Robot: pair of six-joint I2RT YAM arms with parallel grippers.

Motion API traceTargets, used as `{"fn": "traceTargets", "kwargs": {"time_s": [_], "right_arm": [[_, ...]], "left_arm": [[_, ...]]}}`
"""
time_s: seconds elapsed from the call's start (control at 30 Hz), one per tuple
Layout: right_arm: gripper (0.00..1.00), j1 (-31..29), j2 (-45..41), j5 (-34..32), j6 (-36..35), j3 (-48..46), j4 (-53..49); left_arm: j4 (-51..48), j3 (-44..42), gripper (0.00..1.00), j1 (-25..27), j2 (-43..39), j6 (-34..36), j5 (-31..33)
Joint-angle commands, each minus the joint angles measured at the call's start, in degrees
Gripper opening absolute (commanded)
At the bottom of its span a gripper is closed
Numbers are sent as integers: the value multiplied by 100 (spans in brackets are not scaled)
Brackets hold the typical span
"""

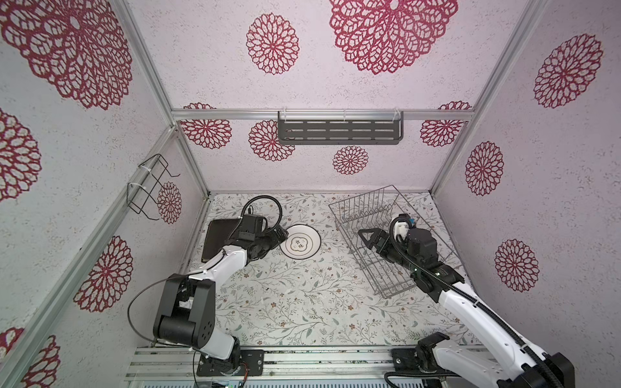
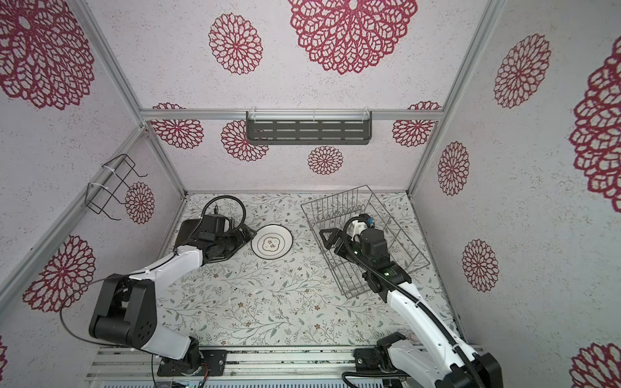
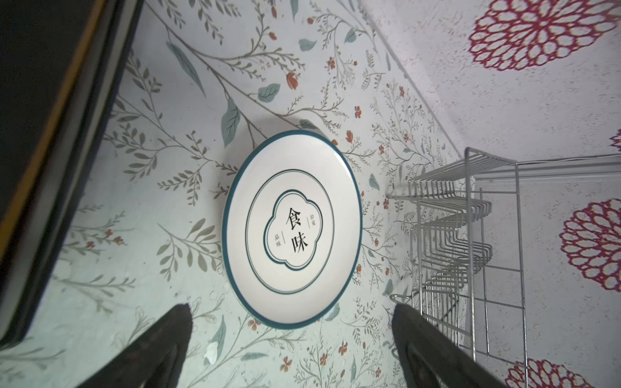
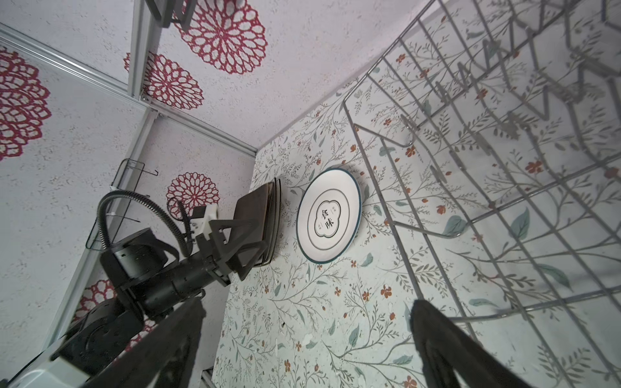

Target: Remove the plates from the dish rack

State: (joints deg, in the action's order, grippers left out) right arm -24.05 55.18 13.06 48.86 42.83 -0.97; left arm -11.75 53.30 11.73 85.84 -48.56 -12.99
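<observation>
The round white dark-rimmed plate (image 3: pixel 291 228) lies flat on the floral table (image 1: pixel 302 302), just ahead of the left gripper (image 3: pixel 291 310), the nearer of the 2, jaws wide apart. Beside it sits a black-topped stack of square plates (image 1: pixel 216 235). The right gripper (image 1: pixel 366 236), jaws also apart, hovers at the silver wire dish rack (image 1: pixel 373 208), where no plates show.

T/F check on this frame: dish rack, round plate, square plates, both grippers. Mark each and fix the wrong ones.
1. No plates show in the dish rack. True.
2. The round plate stands upright between the tines. False: it lies flat on the table, outside the rack.
3. The left gripper is clamped on the round plate. False: its jaws stand open, one on either side of the plate's near rim.
4. The square plates lie stacked left of the round plate, a black one on top. True.
5. The right gripper is shut. False: it is open and empty.
</observation>
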Motion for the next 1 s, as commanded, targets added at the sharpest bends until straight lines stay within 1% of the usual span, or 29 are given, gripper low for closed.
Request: {"fn": "traceTargets", "kwargs": {"time_s": [0.0, 0.07, 0.13, 0.2, 0.27, 0.37, 0.43, 0.53, 0.77, 0.83, 0.97], "right_arm": [[99, 9, -297, -841, -590, -173, -72], [99, 14, -428, -1247, -858, -339, 37], [99, 23, -571, -1550, -1256, -617, 357], [99, 29, -716, -1974, -1442, -863, 631], [99, 41, -883, -2248, -1781, -1176, 1023], [99, 80, -1149, -2706, -2116, -1627, 1607], [99, 131, -1256, -2844, -2303, -1812, 1871], [99, 213, -1333, -3006, -2500, -1970, 2057], [99, 313, -1326, -3243, -2686, -2173, 2284], [99, 338, -1325, -3281, -2776, -2252, 2409], [99, 361, -1299, -3356, -3054, -2402, 2695]], "left_arm": [[-458, 213, 97, -4, -492, 444, 413], [-491, 234, 97, -4, -807, 645, 668], [-471, 221, 97, -12, -1141, 958, 915], [-413, 166, 97, -13, -1435, 1268, 1165], [-313, 68, 97, -21, -1715, 1569, 1442], [-126, -185, 97, -21, -2099, 1841, 2053], [46, -381, 97, -21, -2303, 2011, 2355], [602, -826, 97, -21, -2606, 2488, 2433], [1833, -1757, 97, -21, -3179, 3164, 2891], [2084, -1942, 97, -21, -3280, 3462, 3182], [2282, -2115, 97, -21, -3405, 3966, 3780]]}}
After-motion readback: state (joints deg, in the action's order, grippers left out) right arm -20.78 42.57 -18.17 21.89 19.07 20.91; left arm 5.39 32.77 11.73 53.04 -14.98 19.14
